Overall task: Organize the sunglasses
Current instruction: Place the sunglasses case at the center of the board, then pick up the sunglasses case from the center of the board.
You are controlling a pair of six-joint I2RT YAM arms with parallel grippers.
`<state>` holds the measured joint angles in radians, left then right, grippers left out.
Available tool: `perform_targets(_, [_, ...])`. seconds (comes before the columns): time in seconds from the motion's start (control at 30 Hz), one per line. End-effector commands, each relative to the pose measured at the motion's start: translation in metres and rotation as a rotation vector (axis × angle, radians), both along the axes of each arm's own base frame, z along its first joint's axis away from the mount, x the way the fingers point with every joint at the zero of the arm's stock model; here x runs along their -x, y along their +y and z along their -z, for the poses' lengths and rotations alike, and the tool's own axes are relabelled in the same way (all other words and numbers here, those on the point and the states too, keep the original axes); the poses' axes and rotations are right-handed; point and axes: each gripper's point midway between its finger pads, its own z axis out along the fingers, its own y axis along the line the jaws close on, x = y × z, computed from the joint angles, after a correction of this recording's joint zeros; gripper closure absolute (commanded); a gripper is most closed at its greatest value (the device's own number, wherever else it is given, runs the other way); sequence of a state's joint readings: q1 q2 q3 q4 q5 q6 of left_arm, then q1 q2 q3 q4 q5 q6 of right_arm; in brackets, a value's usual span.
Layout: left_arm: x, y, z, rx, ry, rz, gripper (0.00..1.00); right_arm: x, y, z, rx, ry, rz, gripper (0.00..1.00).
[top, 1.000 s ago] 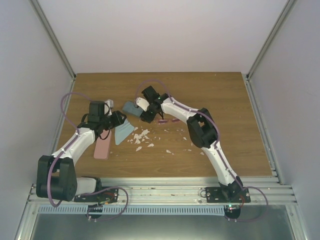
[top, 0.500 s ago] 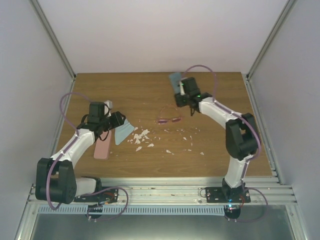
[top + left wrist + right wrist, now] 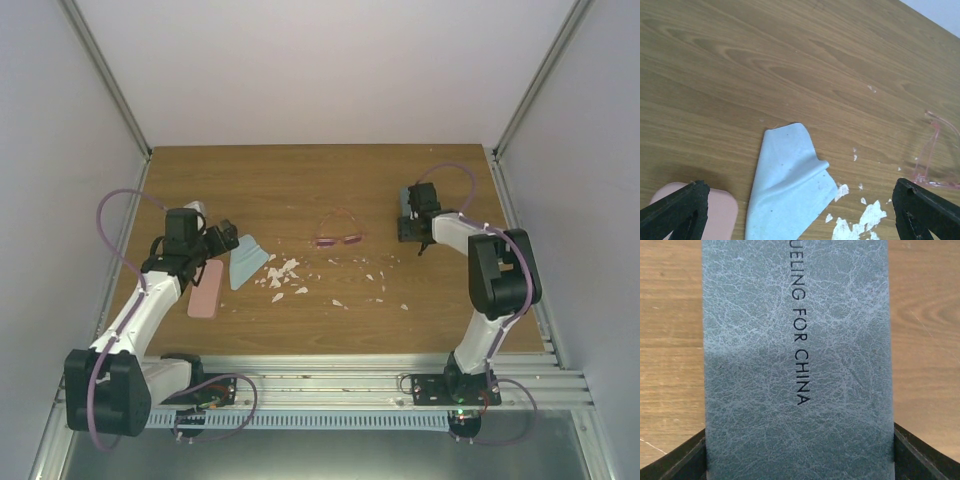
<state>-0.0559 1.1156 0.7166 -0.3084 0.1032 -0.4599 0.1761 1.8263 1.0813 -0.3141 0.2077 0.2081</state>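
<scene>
The pink-framed sunglasses (image 3: 338, 238) lie on the wooden table near its middle, and their edge shows at the right of the left wrist view (image 3: 932, 160). My left gripper (image 3: 228, 243) hovers open over a light blue cloth (image 3: 790, 185), its black fingertips (image 3: 677, 210) far apart with nothing between them. At the right side of the table my right gripper (image 3: 408, 222) is shut on the blue-grey case (image 3: 795, 360), which fills the right wrist view between the fingers (image 3: 922, 455).
A pink case (image 3: 205, 288) lies left of the cloth (image 3: 245, 265), and its corner shows in the left wrist view (image 3: 715, 215). White flakes (image 3: 285, 275) are scattered across the table's front middle. Metal posts and walls bound the table on both sides.
The right arm swung the blue-grey case from the table's middle to the back, then to the right side. The left gripper opened wide and drew slightly back to the left.
</scene>
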Motion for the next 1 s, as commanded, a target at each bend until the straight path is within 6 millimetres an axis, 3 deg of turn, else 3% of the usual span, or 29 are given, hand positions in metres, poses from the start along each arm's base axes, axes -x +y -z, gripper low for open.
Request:
perform_targets(0.0, [0.004,0.013,0.01,-0.042,0.025,-0.034,0.01,-0.024,0.011,-0.011,-0.004,-0.082,-0.078,0.41])
perform_targets(0.1, [0.007,0.021,0.013,-0.067,0.042,-0.07,0.01,-0.022,0.013,-0.002,-0.016,-0.059,-0.09,0.34])
perform_targets(0.27, [0.01,0.037,0.025,-0.103,0.078,-0.16,0.01,-0.021,0.014,-0.005,-0.045,-0.049,-0.057,0.09])
perform_targets(0.37, [0.014,0.044,0.036,-0.117,0.116,-0.2,0.01,-0.022,0.016,-0.021,-0.059,-0.083,-0.042,0.01])
perform_targets(0.5, [0.028,0.067,0.055,-0.102,0.201,-0.342,0.01,-0.023,0.024,-0.055,-0.091,-0.144,-0.008,0.0])
perform_targets(0.53, [0.03,0.075,0.058,-0.089,0.206,-0.374,0.01,-0.023,0.029,-0.063,-0.102,-0.161,-0.007,0.0])
perform_targets(0.73, [0.036,0.075,0.083,0.015,0.252,-0.365,0.01,-0.01,0.07,-0.101,-0.16,-0.238,-0.059,0.0])
perform_targets(0.97, [0.053,0.033,0.103,0.193,0.295,-0.267,0.01,0.03,0.143,-0.121,-0.251,-0.249,-0.217,0.0])
